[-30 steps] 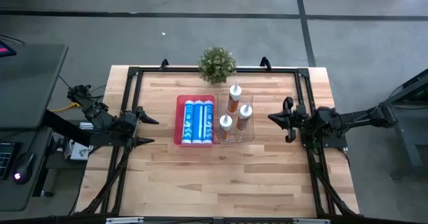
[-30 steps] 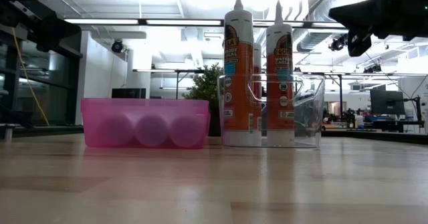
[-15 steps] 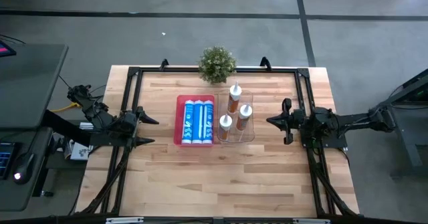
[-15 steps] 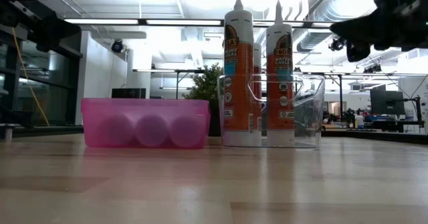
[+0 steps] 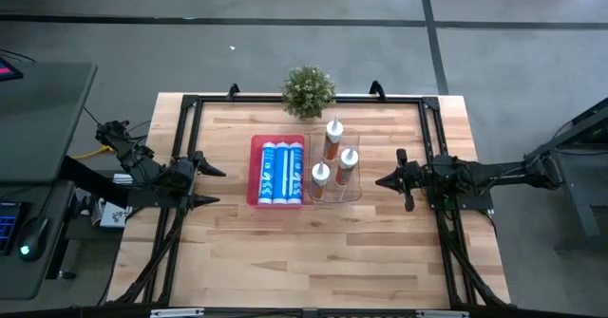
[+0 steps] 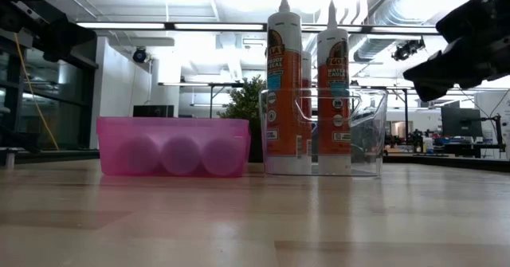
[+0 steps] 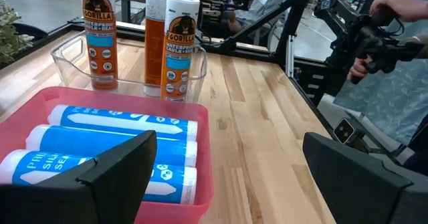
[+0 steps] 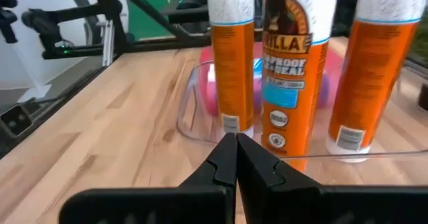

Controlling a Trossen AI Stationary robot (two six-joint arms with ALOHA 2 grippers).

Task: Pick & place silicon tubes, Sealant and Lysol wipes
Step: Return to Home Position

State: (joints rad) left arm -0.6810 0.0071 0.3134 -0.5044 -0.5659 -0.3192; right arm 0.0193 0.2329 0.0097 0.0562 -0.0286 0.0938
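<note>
Three blue silicone tubes (image 5: 277, 173) lie side by side in a pink tray (image 5: 253, 171) at the table's middle. Three orange sealant cartridges (image 5: 333, 140) stand upright, nozzles up, in a clear bin (image 6: 366, 139) just right of the tray. No Lysol wipes show. My left gripper (image 5: 218, 186) is open and empty, left of the pink tray, which shows in its wrist view (image 7: 120, 97). My right gripper (image 5: 379, 178) is shut and empty, right of the clear bin and pointing at the cartridges (image 8: 287, 70).
A small potted plant (image 5: 308, 90) stands at the table's far edge behind the bins. A black frame (image 5: 285, 100) runs around the table top. Bare wood lies in front of the bins. A person's hand (image 7: 384, 10) shows beyond the table's front edge.
My right gripper has moved down toward the table top. The bins and tubes have stayed in place.
</note>
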